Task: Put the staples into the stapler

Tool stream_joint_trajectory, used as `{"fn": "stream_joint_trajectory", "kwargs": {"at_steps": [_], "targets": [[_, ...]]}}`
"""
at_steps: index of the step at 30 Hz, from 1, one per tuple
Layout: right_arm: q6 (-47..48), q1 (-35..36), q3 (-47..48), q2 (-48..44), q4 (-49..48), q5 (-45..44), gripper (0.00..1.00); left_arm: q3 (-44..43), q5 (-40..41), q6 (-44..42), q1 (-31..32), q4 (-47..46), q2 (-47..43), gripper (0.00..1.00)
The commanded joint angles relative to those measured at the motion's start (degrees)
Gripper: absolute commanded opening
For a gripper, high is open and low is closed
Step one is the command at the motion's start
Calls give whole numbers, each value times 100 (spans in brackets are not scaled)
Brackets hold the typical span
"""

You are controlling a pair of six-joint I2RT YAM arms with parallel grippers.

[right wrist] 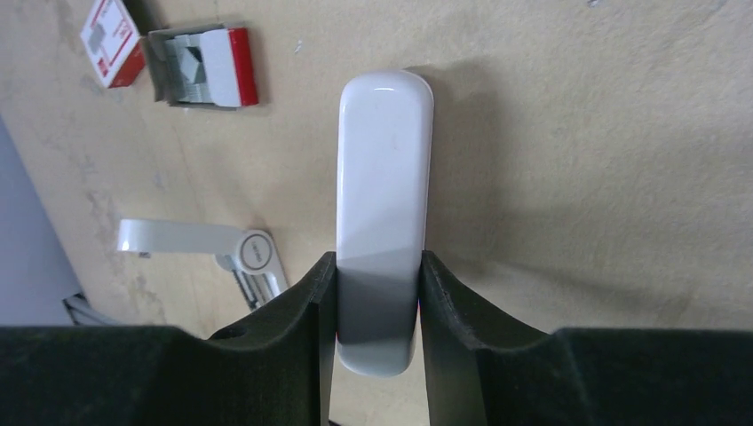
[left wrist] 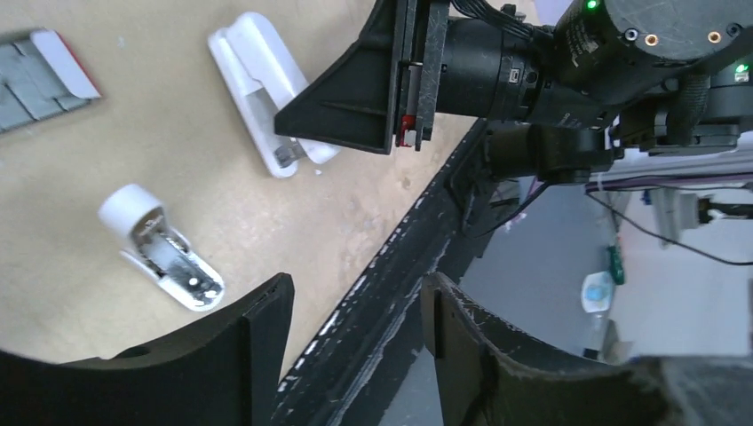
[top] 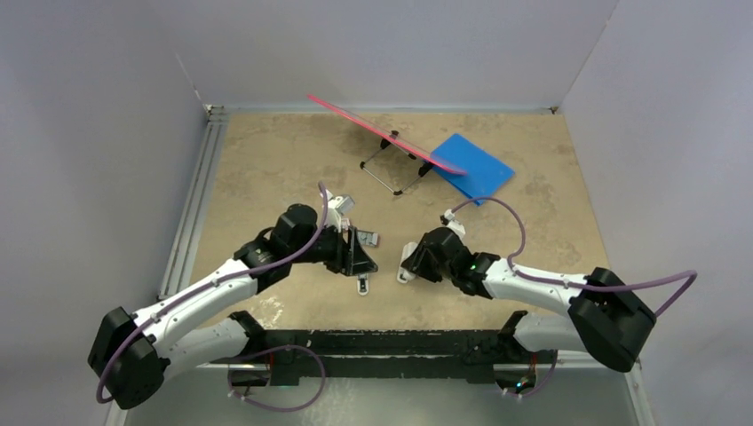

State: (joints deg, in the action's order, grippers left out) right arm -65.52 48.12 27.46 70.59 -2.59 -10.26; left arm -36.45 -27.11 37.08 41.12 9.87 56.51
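A white bar-shaped stapler [right wrist: 384, 177] lies on the tan table, and my right gripper [right wrist: 377, 302] is shut on its near end, one finger on each side. From the left wrist it shows as the same stapler [left wrist: 257, 89] under that gripper's black fingers [left wrist: 355, 98]. A second stapler [left wrist: 164, 257] lies swung open with its metal tray showing; the right wrist also sees this open stapler [right wrist: 204, 248]. The grey staples [right wrist: 191, 62] sit in their red-and-white tray beside the box sleeve [right wrist: 111, 40]. My left gripper [left wrist: 355, 346] hangs open over the table by the open stapler, holding nothing.
From above, the two grippers [top: 360, 256] [top: 416, 262] face each other near the table's front middle. A pink board on a wire stand [top: 382, 138] and a blue sheet [top: 475, 164] are at the back. A black rail [top: 400, 342] runs along the near edge.
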Motion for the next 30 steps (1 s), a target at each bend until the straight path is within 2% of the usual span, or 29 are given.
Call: {"fn": "stream_joint_trajectory", "kwargs": {"at_steps": [1,4,11,13,16,21,26,30], "targets": [[-225,55,-52,-222,-640,412,26,295,-111,870,172,-870,144,53],[-269,57,-97,-406,-587,374,26,501,298,1156,437,-1297,336,50],[-333,55,-176,-707,-346,638,24,379,1517,1498,1243,-1437,796,43],[-416,49,-229,-866,-288,813,24,322,1809,1552,1455,-1445,996,44],[-459,49,-241,-1170,-100,886,23,296,2186,1611,1659,-1496,1243,52],[-409,49,-267,-1636,212,1017,24,334,2332,1702,1739,-1870,1609,55],[-319,49,-332,-1838,507,1203,24,415,2421,1785,1789,-2379,1775,46],[-321,49,-385,-1999,560,1269,24,450,2411,1787,1803,-2663,1827,44]]}}
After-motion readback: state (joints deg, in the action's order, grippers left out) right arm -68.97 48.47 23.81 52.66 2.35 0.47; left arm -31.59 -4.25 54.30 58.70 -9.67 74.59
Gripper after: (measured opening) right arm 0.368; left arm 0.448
